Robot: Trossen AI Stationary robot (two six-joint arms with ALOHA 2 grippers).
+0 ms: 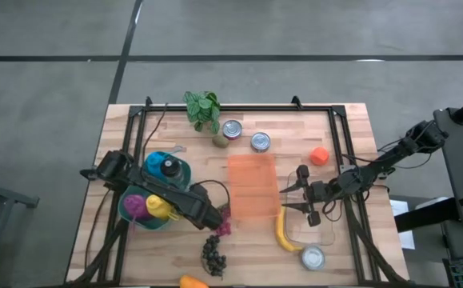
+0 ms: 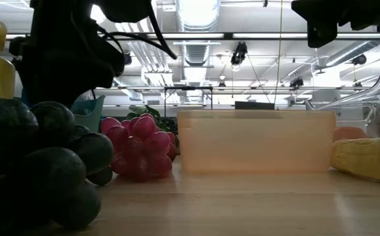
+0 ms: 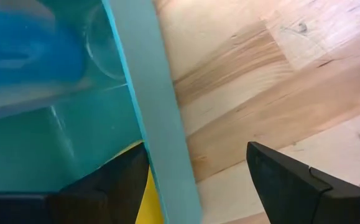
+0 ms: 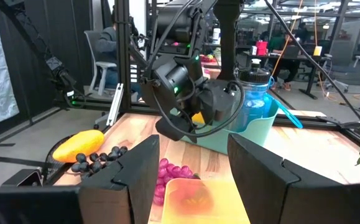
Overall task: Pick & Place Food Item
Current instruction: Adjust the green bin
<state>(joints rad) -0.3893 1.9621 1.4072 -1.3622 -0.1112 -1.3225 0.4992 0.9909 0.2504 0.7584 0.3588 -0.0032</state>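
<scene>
- Step in hand, as I judge it: moving the teal bin, gripped by its wall. The left tool (image 1: 215, 221) hangs low with its fingers closed on the teal bin's wall, just beside the red grapes (image 1: 225, 225), the likeliest food item, which lie on the counter (image 1: 343, 136) between this tool and the orange tray (image 1: 252, 186).
- The right tool (image 1: 293, 197) hovers on the tray's far side, fingers apart and empty, with the banana (image 1: 284, 232) just beside it.
- Next move calls for keeping the left tool's grip on the bin's wall, finishing the bin's move, then letting it go.
- The black grapes (image 1: 213, 254) lie near the left tool, toward the counter's front edge.
- Hard to make out: the left wrist view shows only the teal bin (image 3: 158, 118) wall, not the grapes; the low view hides both tools' tips, and which food is meant stays unclear.
</scene>
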